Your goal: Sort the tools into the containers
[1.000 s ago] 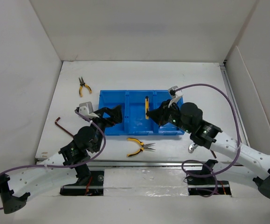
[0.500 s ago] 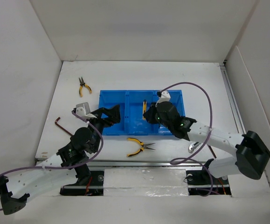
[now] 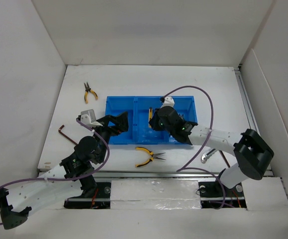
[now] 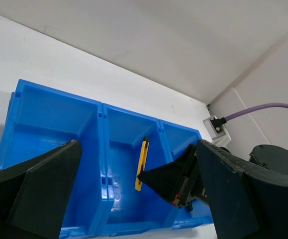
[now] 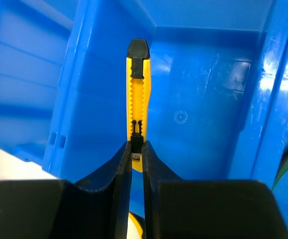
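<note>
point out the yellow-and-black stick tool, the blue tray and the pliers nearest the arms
yellow-and-black stick tool point(image 5: 136, 99), right wrist view, yellow ribbed body
blue tray point(image 3: 120, 105), top external view, left compartment floor
yellow pliers point(image 3: 151, 155), top external view, where the handles meet

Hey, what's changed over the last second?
The right end effector, shut on the cutter, swung left across the tray's middle compartment, and its arm stretched out lower. The left end effector barely shifted. The far pliers, near pliers and hex key stayed put.
</note>
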Robot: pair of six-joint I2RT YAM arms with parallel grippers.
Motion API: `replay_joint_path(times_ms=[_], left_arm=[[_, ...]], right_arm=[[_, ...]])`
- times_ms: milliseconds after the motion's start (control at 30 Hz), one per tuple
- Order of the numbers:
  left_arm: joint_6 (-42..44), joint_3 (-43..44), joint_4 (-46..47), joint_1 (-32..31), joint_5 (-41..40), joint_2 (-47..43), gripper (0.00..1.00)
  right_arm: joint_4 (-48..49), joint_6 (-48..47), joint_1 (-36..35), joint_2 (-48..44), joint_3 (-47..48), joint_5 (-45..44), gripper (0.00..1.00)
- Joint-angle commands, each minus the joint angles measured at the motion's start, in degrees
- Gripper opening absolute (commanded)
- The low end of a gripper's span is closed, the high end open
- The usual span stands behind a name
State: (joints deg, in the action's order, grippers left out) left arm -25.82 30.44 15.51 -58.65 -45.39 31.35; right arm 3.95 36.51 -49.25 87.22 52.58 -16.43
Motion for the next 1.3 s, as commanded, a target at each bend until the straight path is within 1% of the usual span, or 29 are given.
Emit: replay_joint_path(times_ms=[0,67,167,200,300,367,467,500,533,700,733,800,833,867,933,1000,1067,1133,1267], left_arm=[[0.25,-0.73,1.81,0.12,0.39,-0.24,0.99],[0.33,-0.64,1.72,0.12,0.39,-0.33,0.99],[0.25,-0.64,1.72,0.12,0.39,-0.33,0.99],[0.33,-0.64,1.72,0.12,0.39,-0.42,0.99],[0.42,-0.81,1.72,0.12,0.30,-0.42,0.99],[0.51,-0.82,1.89,0.12,0.21,-0.42,0.99],[0.42,-0.64,1.72,0.12,0.21,-0.33,0.99],[0.42,-0.64,1.63,0.12,0.12,-0.42,0.99],[0.42,-0.64,1.63,0.12,0.21,-0.42,0.99],[0.34,-0.82,1.54,0.12,0.21,-1.21,0.99],[0.34,-0.90,1.54,0.12,0.30,-1.29,0.99],[0.34,-1.08,1.72,0.12,0.30,-1.30,0.99],[0.34,-1.08,1.89,0.12,0.30,-1.38,0.99],[0.34,-1.08,1.89,0.12,0.39,-1.30,0.99],[0.42,-0.99,2.07,0.12,0.65,-1.03,0.99],[0.51,-0.90,2.16,0.12,1.00,-0.33,0.99],[0.77,-0.56,2.33,0.12,1.79,0.20,0.99],[1.04,-0.20,2.33,0.12,2.23,1.25,0.99],[1.74,0.67,2.42,0.12,3.54,3.27,0.99]], right_arm=[[1.94,0.75,-0.49,1.02,2.88,-2.91,0.00],[0.89,1.10,-0.49,1.63,3.58,-3.70,0.00],[0.27,0.76,-0.49,2.25,4.29,-3.88,0.08],[0.10,0.75,-0.49,2.51,4.46,-3.79,0.12],[-0.60,0.23,-0.49,3.30,5.17,-3.26,0.21],[-0.52,0.23,-0.49,3.40,5.26,-2.82,0.22],[-0.61,-0.12,-0.49,3.13,5.17,-2.47,0.25],[-0.78,-0.21,-0.49,2.78,5.25,-2.65,0.30],[-1.30,-0.21,-0.49,2.61,5.34,-2.91,0.32],[-2.19,-0.04,-0.49,0.76,5.08,-3.26,0.32],[-3.06,-0.04,-0.49,-0.20,4.56,-3.70,0.32],[-3.59,0.31,-1.54,-4.93,3.77,-5.10,0.30],[-5.86,0.58,-1.55,-7.30,3.15,-7.80,0.30],[-6.66,0.84,-2.42,-12.37,1.84,-9.22,0.30],[-8.15,0.67,-3.21,-17.85,0.60,-12.38,0.31],[-7.55,-0.73,-3.92,-24.25,-1.67,-12.75,0.32],[-8.16,-1.44,-4.45,-26.92,-2.91,-12.75,0.32],[-11.92,-0.92,-4.45,-29.29,-4.32,-12.93,0.31],[-14.49,1.19,-8.12,-33.68,-8.53,-15.12,0.31]])
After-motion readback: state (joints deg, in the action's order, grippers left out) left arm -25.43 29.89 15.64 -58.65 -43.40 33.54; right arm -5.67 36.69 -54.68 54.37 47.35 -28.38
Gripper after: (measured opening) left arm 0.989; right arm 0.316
